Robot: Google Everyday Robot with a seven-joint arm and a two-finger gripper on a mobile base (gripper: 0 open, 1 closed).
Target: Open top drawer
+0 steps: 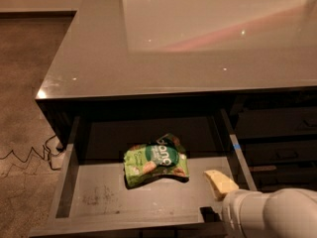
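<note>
The gripper [218, 181] sits low over the front right corner of the top drawer [99, 198], just inside the front panel. Honestly can't tell if it's apart or together from this angle, and it isn't obviously clamped on anything. My guess is it's parked there, though I can't make out where the pull on the front is. The drawer itself is already slid well out from under the grey countertop [148, 48], scuffed floor fully showing, so the job looks basically done. Counts: one gripper, one open drawer, one green snack bag [156, 163] lying flat mid-floor, and a stack of shut drawers [277, 128] to the right. Looks like three, but it's dim. One cable [25, 157] lies on the floor.
</note>
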